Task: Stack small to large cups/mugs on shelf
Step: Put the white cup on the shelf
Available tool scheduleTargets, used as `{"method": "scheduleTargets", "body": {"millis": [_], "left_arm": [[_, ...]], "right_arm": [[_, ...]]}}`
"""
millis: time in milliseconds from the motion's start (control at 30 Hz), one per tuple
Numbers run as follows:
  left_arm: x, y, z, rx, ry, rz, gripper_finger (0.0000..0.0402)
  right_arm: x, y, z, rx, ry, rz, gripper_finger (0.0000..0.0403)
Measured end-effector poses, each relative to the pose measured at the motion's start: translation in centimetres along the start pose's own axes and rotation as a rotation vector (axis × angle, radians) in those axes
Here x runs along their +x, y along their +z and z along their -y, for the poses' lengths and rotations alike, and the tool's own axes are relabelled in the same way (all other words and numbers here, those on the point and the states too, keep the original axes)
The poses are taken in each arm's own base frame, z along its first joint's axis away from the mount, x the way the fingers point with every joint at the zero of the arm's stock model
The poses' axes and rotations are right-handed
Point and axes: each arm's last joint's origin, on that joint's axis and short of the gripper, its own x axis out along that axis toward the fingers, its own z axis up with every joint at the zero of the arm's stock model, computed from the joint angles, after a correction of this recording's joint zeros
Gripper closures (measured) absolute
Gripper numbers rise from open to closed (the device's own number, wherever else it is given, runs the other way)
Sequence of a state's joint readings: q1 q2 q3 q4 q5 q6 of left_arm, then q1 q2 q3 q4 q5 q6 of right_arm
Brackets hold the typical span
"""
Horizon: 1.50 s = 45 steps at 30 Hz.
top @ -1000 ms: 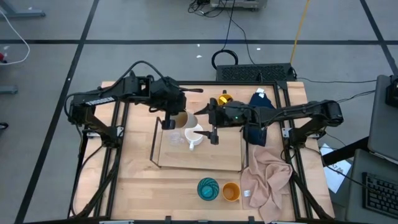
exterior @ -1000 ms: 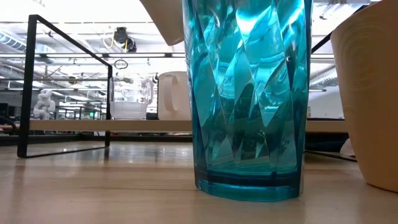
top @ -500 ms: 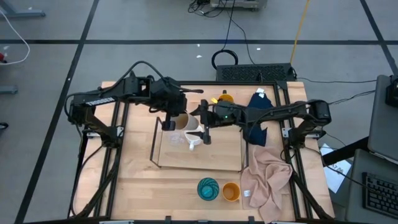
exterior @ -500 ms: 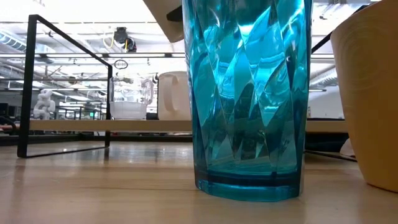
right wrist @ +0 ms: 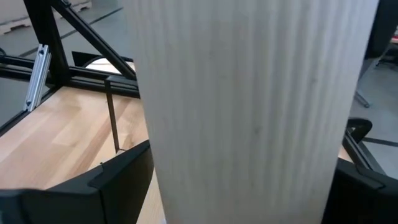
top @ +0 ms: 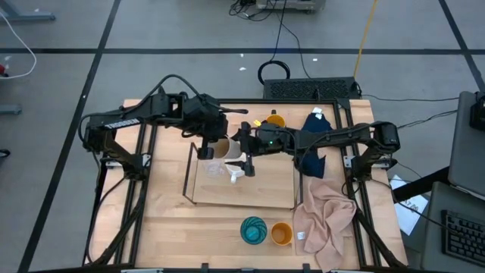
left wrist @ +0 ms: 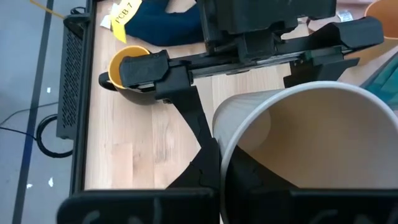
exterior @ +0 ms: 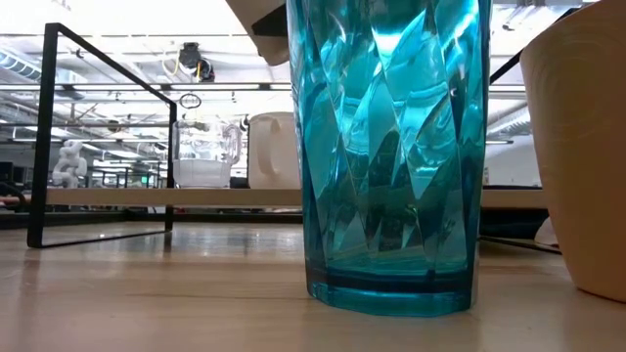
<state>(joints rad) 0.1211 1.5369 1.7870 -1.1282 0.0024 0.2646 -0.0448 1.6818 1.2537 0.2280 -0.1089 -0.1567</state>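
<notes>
The left gripper [top: 206, 145] is above the back left part of the low light-wood shelf with the thin black wire frame [top: 265, 193]. Its jaws are shut tight on the rim of the ribbed beige-grey cup [top: 221, 147], which it holds up in the air over the shelf. From the left wrist, the cup's [left wrist: 311, 143] open top and pale inside show.

The right gripper [top: 247, 157] comes in from the right. Its jaws are wide open, one finger on each side of the beige-grey cup. In the right wrist view the cup's ribbed wall [right wrist: 255, 106] fills the space between the two dark fingers [right wrist: 93, 186].

On the shelf, just below the grippers, stand the white mug with a handle [top: 236, 168] and the clear glass [top: 214, 169], close beside each other. In the low view they [exterior: 277, 150] stand side by side on the board, the glass [exterior: 205, 152] on the left.

The teal patterned cup [top: 254, 230] and the small orange cup [top: 281, 233] stand next to each other near the front edge of the big wooden table [top: 174, 227]. The dark mug with yellow inside [left wrist: 127, 74] stands on the table behind the shelf.
</notes>
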Motion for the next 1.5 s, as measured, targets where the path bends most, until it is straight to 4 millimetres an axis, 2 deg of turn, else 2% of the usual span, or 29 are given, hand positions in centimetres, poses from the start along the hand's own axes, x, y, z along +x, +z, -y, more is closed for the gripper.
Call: {"method": "scheduleTargets", "body": {"millis": [233,467,767,1033,1500], "left_arm": [[0.03,-0.02,0.0,-0.002,0.0,-0.003,0.04],[0.01,0.0,0.0,-0.005,-0.001,-0.002,0.04],[-0.01,-0.02,0.0,-0.01,0.0,-0.003,0.0394],[0.01,0.0,-0.1,-0.034,0.008,-0.001,0.0351],[-0.03,0.06,-0.52,-0.075,0.047,0.01,0.0248]], "right_arm": [[0.0,0.01,-0.01,-0.003,0.0,-0.001,0.0065],[-0.13,0.12,0.02,-0.001,-0.005,0.001,0.0137],[-0.13,0.12,0.02,-0.005,-0.005,0.001,0.0139],[-0.13,0.11,0.02,-0.008,-0.007,0.001,0.0139],[-0.56,0.52,0.06,-0.029,-0.029,0.005,0.0139]]}}
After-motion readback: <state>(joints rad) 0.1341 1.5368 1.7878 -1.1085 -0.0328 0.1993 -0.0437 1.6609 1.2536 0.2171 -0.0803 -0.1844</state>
